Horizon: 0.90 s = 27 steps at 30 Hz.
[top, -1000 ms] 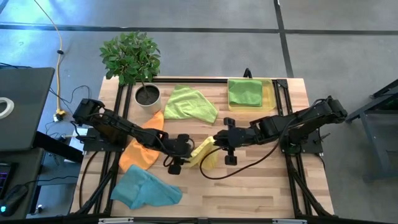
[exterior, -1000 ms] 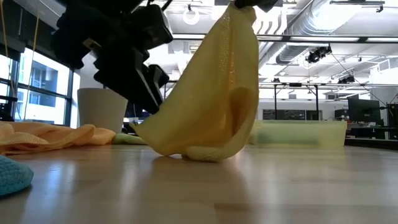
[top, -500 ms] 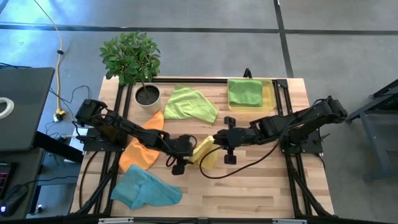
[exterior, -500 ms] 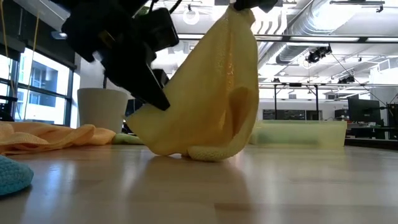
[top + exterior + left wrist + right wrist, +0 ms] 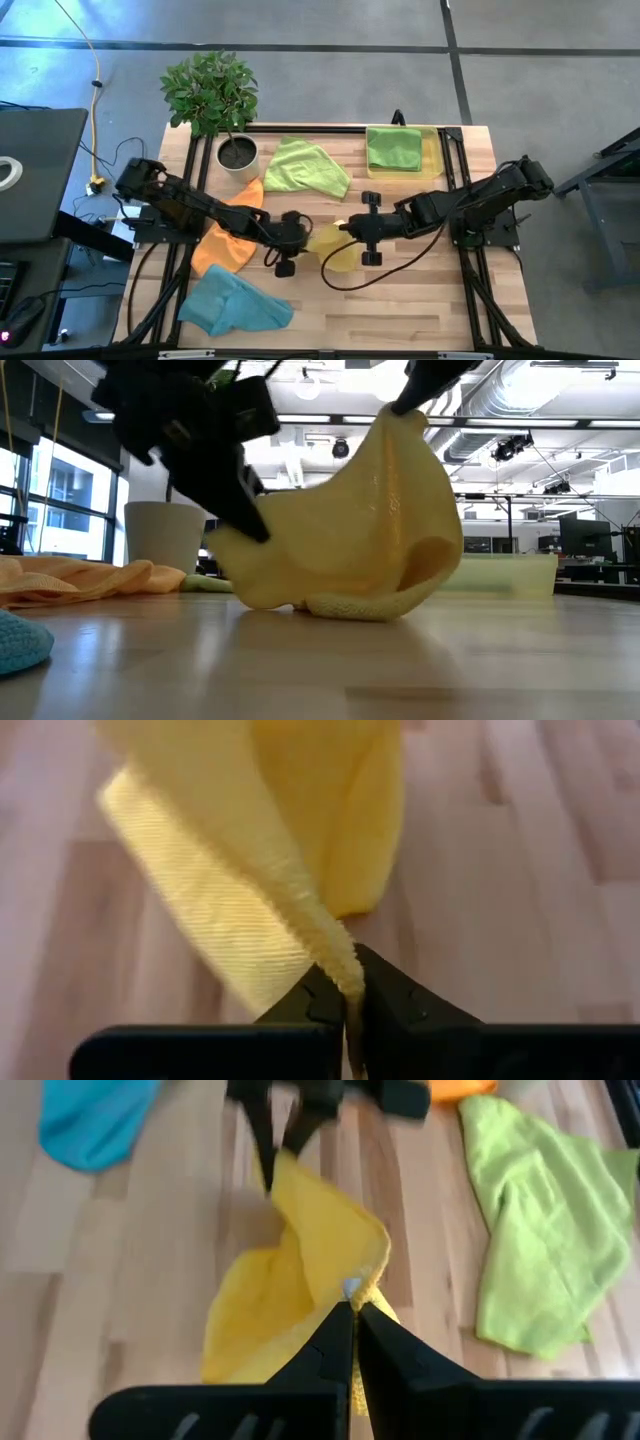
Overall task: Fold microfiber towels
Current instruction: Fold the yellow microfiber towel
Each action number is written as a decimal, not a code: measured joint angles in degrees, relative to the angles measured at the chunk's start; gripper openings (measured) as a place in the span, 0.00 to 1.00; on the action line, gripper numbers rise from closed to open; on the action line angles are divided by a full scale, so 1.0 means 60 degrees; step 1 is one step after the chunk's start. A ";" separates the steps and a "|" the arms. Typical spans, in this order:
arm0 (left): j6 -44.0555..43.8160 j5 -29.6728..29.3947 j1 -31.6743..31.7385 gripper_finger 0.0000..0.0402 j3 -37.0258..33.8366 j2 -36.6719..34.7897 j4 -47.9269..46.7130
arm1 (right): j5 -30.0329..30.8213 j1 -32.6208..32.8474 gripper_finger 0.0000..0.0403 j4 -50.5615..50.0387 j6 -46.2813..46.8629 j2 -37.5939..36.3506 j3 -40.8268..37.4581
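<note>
Yellow towel (image 5: 333, 245) mid-table, hanging btwn both grippers: left (image 5: 345, 1010) pinched shut on its 9 o'clock edge, right (image 5: 352, 1325) clamped at 3. Thin pinches; a hard pull could slip a corner.

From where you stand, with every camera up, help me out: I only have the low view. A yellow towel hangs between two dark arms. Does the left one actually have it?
Observer: Yes. The left wrist view shows the left gripper with its jaws shut on an edge of the yellow towel.
Operator: And the right one?
Observer: Its wrist view shows the right gripper pinching another edge of the same towel.
Operator: Anything folded already?
Observer: From above, one green towel lies folded flat in the yellow tray at the table's far edge.
Operator: Others left?
Observer: A loose green towel, an orange towel and a blue towel.
</note>
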 joint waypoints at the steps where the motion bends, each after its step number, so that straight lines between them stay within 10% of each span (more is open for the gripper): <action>1: 0.0130 -0.0195 0.0000 0.01 -0.0018 -0.0217 -0.0312 | 0.0125 0.0014 0.00 -0.0106 -0.0003 -0.0001 0.0000; 16: 0.4154 -0.6787 0.0073 0.00 0.1064 -0.3150 -0.2134 | 0.3204 -0.0249 0.00 -0.1731 -0.1911 -0.0106 0.1115; 27: 0.7352 -0.9402 0.0934 0.00 0.2615 -0.3259 -0.2116 | 0.4809 -0.1332 0.00 -0.1801 -0.4748 -0.0106 0.2116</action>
